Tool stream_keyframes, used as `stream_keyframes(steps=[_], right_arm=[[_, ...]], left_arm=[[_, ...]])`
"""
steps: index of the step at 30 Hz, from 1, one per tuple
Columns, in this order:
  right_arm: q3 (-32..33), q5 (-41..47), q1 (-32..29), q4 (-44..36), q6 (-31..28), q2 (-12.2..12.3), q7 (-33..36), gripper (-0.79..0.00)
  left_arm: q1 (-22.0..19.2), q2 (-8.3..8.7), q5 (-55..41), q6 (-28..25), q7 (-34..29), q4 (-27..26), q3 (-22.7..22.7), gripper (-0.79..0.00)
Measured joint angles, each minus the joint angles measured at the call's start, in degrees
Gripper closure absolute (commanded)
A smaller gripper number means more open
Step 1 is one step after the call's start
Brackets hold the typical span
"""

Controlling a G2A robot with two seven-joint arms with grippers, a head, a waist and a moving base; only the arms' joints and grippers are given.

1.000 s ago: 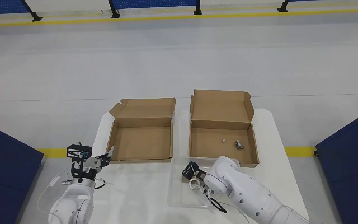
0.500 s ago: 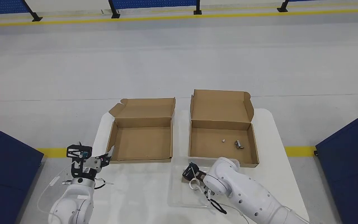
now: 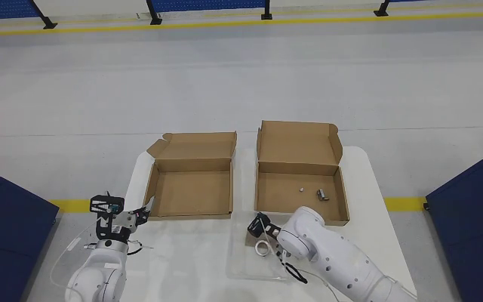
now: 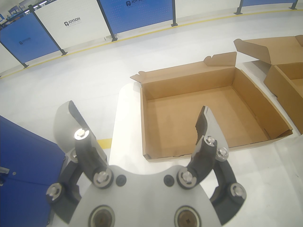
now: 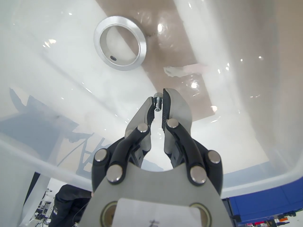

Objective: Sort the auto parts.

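- Step in hand, judging by the pinch: carrying a screw (image 5: 157, 102) out of the clear tray (image 5: 248, 180) toward one of the cardboard boxes.
- Lift straight up until well above the tray wall before swinging across, and avoid brushing the rim.
- Go gently. Gripped only at the very tips of the right gripper (image 5: 158, 105), so liable to twist or slip out with any jolt.
- Aim most likely for the right box (image 3: 283, 198), with two small parts (image 3: 322, 194) already on its floor. A guess from their similar size, not a certainty.
- Lower close to the box floor before letting go, to stop any bounce or roll.
- Leave the metal ring (image 5: 119, 43) where it lies, flat on the tray floor and apart from the screw, for a later pick.
- Right fingers: almost together, clamped on the threaded part of the screw, with its end poking just past the tips. Touching nothing else, and hanging above the tray floor.
- Left gripper (image 4: 137, 113): fingers spread wide, holding nothing and touching nothing. Hovering over the edge of the table (image 3: 196, 241), just beside the near corner of the left box (image 4: 201, 109).
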Motion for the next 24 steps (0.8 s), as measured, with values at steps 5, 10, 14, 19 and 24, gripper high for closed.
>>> stream_keyframes(steps=[5, 10, 14, 19, 24], right_arm=[[1.13, 0.27, -0.14, -1.27, 0.01, 0.31, -0.02, 0.000], [1.09, 0.26, -0.13, -1.23, 0.01, 0.30, -0.02, 0.000], [1.09, 0.26, -0.13, -1.23, 0.01, 0.30, -0.02, 0.000], [2.81, 3.45, -0.98, -0.90, -1.14, 0.41, -2.69, 0.000], [10.35, 16.15, -2.38, -0.69, -6.35, 1.61, -5.46, 0.000]], left_arm=[[0.00, 0.00, 0.00, 0.00, 0.00, 0.00, 0.00, -0.785], [0.00, 0.00, 0.00, 0.00, 0.00, 0.00, 0.00, -0.785], [0.00, 0.00, 0.00, 0.00, 0.00, 0.00, 0.00, -0.785], [0.00, 0.00, 0.00, 0.00, 0.00, 0.00, 0.00, -0.785], [0.00, 0.00, 0.00, 0.00, 0.00, 0.00, 0.00, -0.785]])
